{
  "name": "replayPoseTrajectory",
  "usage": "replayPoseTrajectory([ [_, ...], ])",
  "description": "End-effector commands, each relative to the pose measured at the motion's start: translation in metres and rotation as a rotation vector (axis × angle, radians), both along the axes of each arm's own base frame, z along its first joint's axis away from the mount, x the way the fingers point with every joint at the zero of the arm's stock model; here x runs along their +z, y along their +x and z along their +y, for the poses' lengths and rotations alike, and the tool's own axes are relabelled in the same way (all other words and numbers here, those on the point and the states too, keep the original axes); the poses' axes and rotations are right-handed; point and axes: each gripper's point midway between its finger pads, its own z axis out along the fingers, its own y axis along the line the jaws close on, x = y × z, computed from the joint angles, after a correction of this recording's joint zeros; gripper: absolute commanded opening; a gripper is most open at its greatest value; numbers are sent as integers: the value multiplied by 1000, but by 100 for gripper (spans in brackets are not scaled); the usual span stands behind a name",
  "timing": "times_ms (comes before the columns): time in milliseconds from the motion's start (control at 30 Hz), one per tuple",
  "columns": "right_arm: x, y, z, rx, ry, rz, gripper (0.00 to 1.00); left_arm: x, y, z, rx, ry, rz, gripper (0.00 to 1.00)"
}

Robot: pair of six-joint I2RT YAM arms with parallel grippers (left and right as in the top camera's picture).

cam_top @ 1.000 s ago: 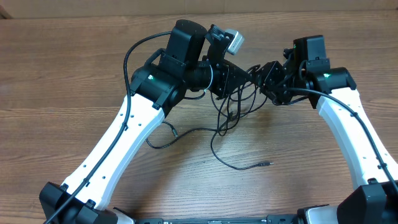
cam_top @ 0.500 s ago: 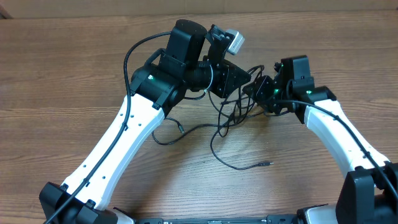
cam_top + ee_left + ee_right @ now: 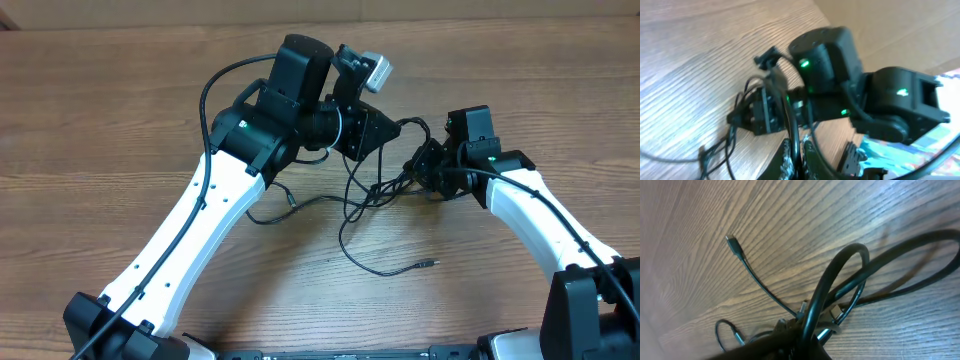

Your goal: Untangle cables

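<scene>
Clock datum: overhead view, 12 o'clock is taken as the far edge of the table.
Cables: a knotted bunch is seen mid-table, partly lifted between the two grippers, with its lower loops draped on the wood.
Left gripper: the jaws are fully closed. In the left wrist view a cord runs straight out from between them, so a strand is judged to be pinched.
Right gripper: it is closed tight. In the right wrist view a loop rises from the fingers, so it is judged to be clamped on cord.
Key relation: the right gripper is placed near the left, at its 4 o'clock. The knot hangs at 6 o'clock of the left gripper and 9 o'clock of the right.
Long axis: the short bridging cord is laid roughly 10-to-4, so any parting pull is judged to lie along that line.
Nearer arm: the right, which is set lower and just beside the knot.
Loose strand: it is trailed toward 6 o'clock, then curved to 3 o'clock.
Plug tip: it is laid flat, well apart from both grippers.
Second tail: it is led toward 9 o'clock, close to the left forearm.
Obstruction: the left arm's own wire is not to be mistaken for task cord.
</scene>
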Motion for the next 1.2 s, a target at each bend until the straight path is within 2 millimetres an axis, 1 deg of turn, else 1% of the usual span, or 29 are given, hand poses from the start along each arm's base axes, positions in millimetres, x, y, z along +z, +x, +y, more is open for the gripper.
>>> replayPoseTrajectory([
  [0,0,-9,13,44,68,27,4,-11,5,10,40,90,-35,4],
  [133,19,-10,26,117,136,-26,4,-31,9,29,119,210,-11,4],
  [267,50,-13,36,167,205,-104,4,-43,11,43,174,292,3,4],
  [333,71,-16,41,196,242,-159,4,-46,12,47,191,313,6,4],
  [400,98,-19,47,230,286,-235,4,-47,13,48,209,315,20,4],
  [433,116,-22,50,251,308,-289,4,-47,13,48,220,311,32,4],
  [533,145,-27,50,261,326,-377,4,-47,12,47,236,297,59,4],
  [633,166,-32,49,255,341,-436,4,-45,8,43,223,272,84,4],
  [700,177,-35,49,239,359,-453,4,-43,4,39,198,249,99,4],
  [767,183,-37,48,224,374,-457,4,-39,-3,31,152,207,117,4],
  [900,183,-37,48,211,383,-444,4,-31,-20,12,66,154,132,4],
  [1133,179,-30,41,139,365,-427,4,-32,-42,-9,-44,177,67,4],
  [1167,179,-30,40,128,367,-421,4,-32,-43,-10,-45,180,64,4],
])
